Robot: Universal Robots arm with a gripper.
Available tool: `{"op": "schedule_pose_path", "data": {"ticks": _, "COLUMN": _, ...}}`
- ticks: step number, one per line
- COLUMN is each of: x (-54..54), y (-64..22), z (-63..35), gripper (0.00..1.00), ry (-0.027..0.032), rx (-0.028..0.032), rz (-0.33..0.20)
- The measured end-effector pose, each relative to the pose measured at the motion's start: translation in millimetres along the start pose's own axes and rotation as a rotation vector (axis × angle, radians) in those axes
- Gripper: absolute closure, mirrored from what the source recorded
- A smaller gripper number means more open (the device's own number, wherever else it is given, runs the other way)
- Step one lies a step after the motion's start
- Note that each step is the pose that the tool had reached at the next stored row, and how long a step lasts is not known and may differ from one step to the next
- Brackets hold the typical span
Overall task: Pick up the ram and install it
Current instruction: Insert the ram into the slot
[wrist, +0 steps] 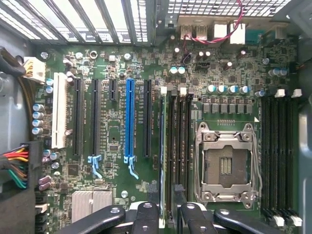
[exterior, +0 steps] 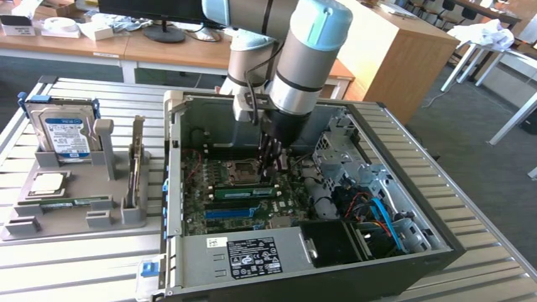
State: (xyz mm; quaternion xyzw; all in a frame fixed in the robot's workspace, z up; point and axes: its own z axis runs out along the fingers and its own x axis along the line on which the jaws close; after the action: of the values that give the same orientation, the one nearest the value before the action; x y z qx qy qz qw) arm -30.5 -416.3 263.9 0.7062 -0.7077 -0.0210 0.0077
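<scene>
One thin green ram (exterior: 243, 192) with a pale label stands edgewise on the motherboard (wrist: 117, 185), between the spread jaws.

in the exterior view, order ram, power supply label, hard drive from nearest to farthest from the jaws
1. ram, on the motherboard inside the case
2. power supply label, case's near end
3. hard drive, in the stand, exterior view's left
</scene>
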Motion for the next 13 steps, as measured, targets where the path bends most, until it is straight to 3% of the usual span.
{"op": "schedule_pose_path", "data": {"ticks": 13, "x": -0.3, "y": 0.6, "z": -15.0, "gripper": 0.75, "ry": 0.0, "rx": 0.0, "rz": 0.0}}
